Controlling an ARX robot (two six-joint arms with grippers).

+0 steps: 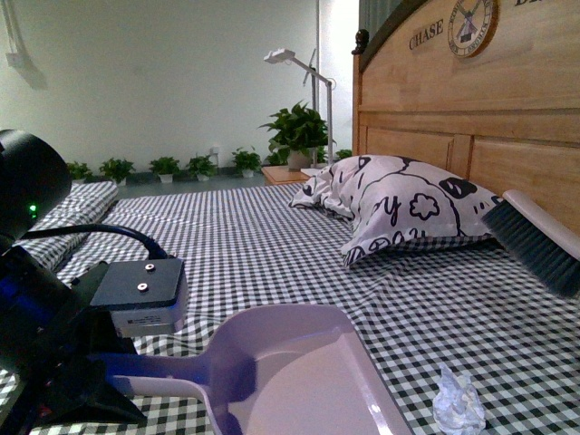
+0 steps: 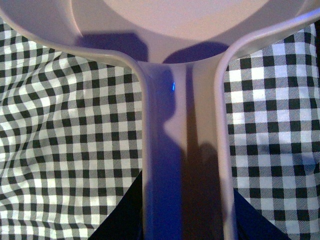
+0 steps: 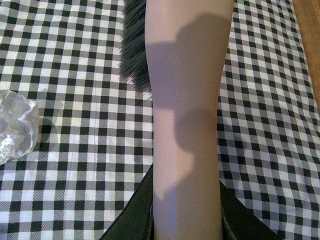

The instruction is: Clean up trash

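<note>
Left hand (image 1: 100, 381) is clamping the dustpan (image 1: 299, 372) handle, right hand (image 3: 187, 225) is gripping the brush (image 1: 539, 240), crumpled wrapper (image 1: 458, 403) sitting between on the bed (image 1: 272, 245).

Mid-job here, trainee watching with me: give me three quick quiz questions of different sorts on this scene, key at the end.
1. True or false: the crumpled wrapper already lies inside the dustpan.
2. Multiple choice: the left gripper is shut on the A) brush, B) dustpan handle, C) pillow.
3. Fill in: the right gripper holds the ___ by its handle, bristles raised above the checked sheet.

Key
1. False: it lies on the sheet beside the pan.
2. B.
3. Brush.
</note>
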